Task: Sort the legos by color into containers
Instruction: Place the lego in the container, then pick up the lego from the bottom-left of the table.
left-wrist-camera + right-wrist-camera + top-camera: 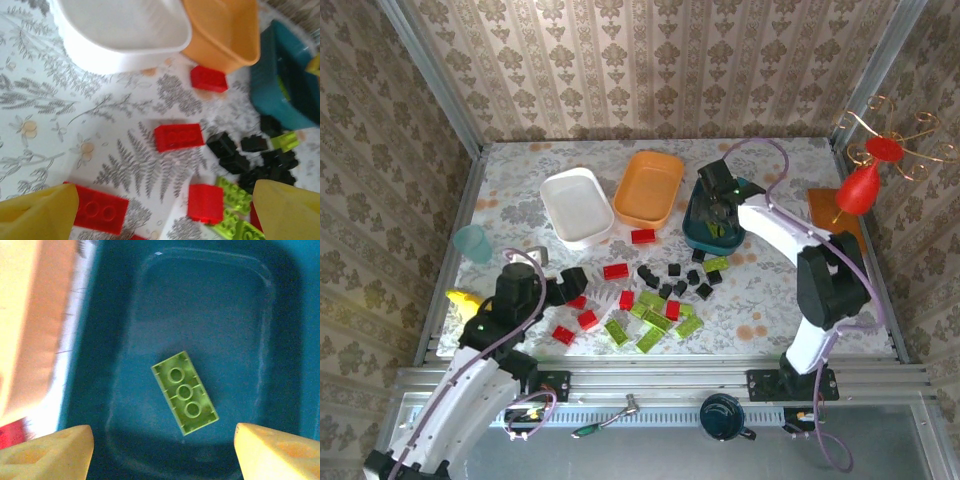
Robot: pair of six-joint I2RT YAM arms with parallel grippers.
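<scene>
Looking into the teal tub (215, 310), I see one lime brick (185, 392) lying underside up on its floor, free below the wide-open right gripper (161, 454). Seen from above, this gripper hides most of the tub. Left of the tub, the left gripper (162, 212) hangs wide open over loose bricks (178, 136), blurred.

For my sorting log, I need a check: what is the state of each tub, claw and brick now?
White tub, empty.
Orange tub, empty.
Teal tub, holds one green brick.
Green brick, lying flat, underside up.
Loose bricks, unsorted, outside the tubs.
Left claw, open above the loose bricks.
Right claw, open above the teal tub.
</scene>
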